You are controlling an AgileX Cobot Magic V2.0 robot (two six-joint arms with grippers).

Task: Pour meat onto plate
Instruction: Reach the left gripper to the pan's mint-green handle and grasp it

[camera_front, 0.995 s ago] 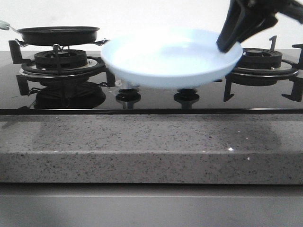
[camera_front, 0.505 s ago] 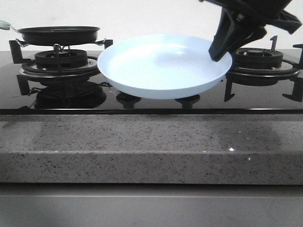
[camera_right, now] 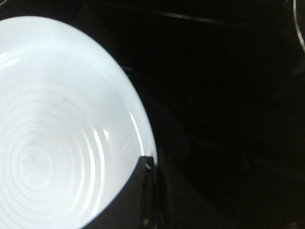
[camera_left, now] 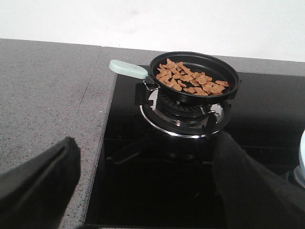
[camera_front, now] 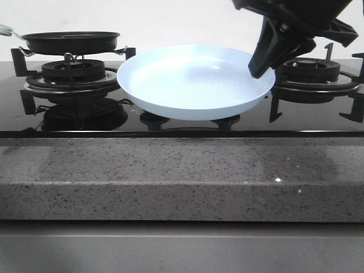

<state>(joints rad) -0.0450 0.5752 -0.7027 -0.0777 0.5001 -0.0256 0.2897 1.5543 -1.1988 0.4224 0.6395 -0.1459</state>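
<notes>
Plate [camera_front: 193, 85] shifted slightly, right end effector [camera_front: 261, 62] clamped on its rim, left end effector [camera_left: 143, 191] apart.

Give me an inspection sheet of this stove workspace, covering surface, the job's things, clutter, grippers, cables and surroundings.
Surface: black glass hob set in a speckled grey stone counter; two burner grates visible.
Job's things: meat lies in the black pan, which sits on the left burner with its pale green handle pointing away from the plate. Plate is bare, held above the hob between the burners.
Clutter: nothing seen.
Grippers: right gripper grips the plate's right rim; left gripper is open, away from the pan, holding nothing.
Cables: nothing seen.
Surroundings: plain white wall behind the stove.
</notes>
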